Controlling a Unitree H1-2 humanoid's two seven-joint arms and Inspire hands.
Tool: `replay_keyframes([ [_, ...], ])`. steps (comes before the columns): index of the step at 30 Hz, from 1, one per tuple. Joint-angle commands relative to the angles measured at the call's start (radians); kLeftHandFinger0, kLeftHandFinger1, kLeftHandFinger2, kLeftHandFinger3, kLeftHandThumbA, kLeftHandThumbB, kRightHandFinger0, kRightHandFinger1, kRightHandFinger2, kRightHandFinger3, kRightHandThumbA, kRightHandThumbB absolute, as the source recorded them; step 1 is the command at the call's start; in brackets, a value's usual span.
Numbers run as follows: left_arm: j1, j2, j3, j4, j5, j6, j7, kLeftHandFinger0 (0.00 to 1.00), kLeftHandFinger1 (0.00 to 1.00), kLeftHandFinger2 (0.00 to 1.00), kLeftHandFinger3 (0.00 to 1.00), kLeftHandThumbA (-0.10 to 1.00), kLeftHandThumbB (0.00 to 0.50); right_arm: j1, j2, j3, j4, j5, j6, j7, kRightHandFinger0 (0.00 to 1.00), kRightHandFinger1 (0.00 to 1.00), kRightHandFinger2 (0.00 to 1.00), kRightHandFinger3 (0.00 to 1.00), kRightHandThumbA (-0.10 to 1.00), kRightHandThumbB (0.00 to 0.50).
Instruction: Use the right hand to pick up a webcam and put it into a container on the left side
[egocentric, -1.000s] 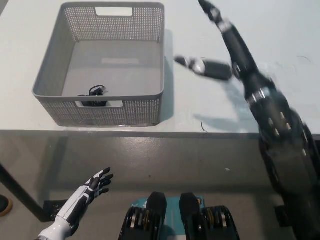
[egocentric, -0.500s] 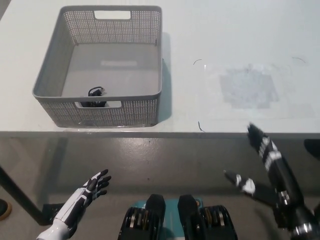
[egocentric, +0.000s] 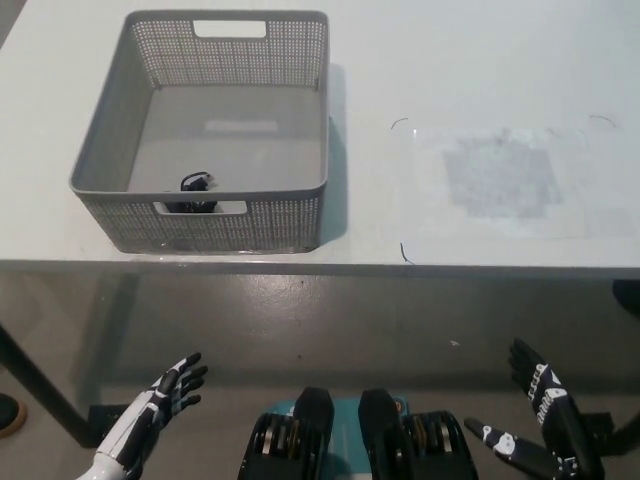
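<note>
Basket (egocentric: 200, 215) first: it's a grey perforated one sitting on the white surface (egocentric: 480, 60), over by the left edge and reaching almost to the near edge. It's got a cut-out handle on the far wall and another on the near wall. Down inside, tucked against the near wall right by that handle slot, there's a small black thing with a loop of cable, which I take to be the webcam (egocentric: 193, 186), though it's too small and dark to make out properly.

Off to the right of the basket, the surface has a greyish square patch (egocentric: 498, 177) under what looks like a clear sheet.

Both my hands are below the near edge of the surface, well clear of everything on it. My black right hand (egocentric: 540, 425) hangs low at the bottom right, fingers spread and holding nothing. My white left hand (egocentric: 160, 400) rests at the bottom left, also with fingers apart and nothing in it. Neither one is touching the basket or the surface.
</note>
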Motion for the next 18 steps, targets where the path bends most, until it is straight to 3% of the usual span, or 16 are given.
replay_keyframes([
  [1,-0.001,0.007,0.014,-0.013,-0.035,-0.033,-0.009,1.0,1.0,1.0,1.0,1.0,0.214,-0.029,-0.003,-0.019,0.018,0.031,-0.111,0.0,1.0,1.0,1.0,1.0,1.0,0.165],
  [6,0.001,0.007,0.017,-0.012,-0.034,-0.034,-0.01,1.0,1.0,1.0,1.0,1.0,0.196,-0.034,0.002,-0.02,0.023,0.024,-0.105,-0.006,1.0,1.0,1.0,1.0,1.0,0.172],
  [12,-0.012,0.008,0.016,-0.009,-0.028,-0.029,-0.006,1.0,1.0,1.0,1.0,1.0,0.207,-0.046,0.005,-0.02,0.025,0.03,-0.096,-0.001,1.0,1.0,1.0,1.0,1.0,0.164],
  [18,-0.013,0.003,0.02,-0.013,-0.027,-0.02,0.003,1.0,1.0,1.0,1.0,1.0,0.209,-0.059,0.003,-0.016,0.033,0.026,-0.085,0.003,1.0,1.0,1.0,1.0,1.0,0.203],
])
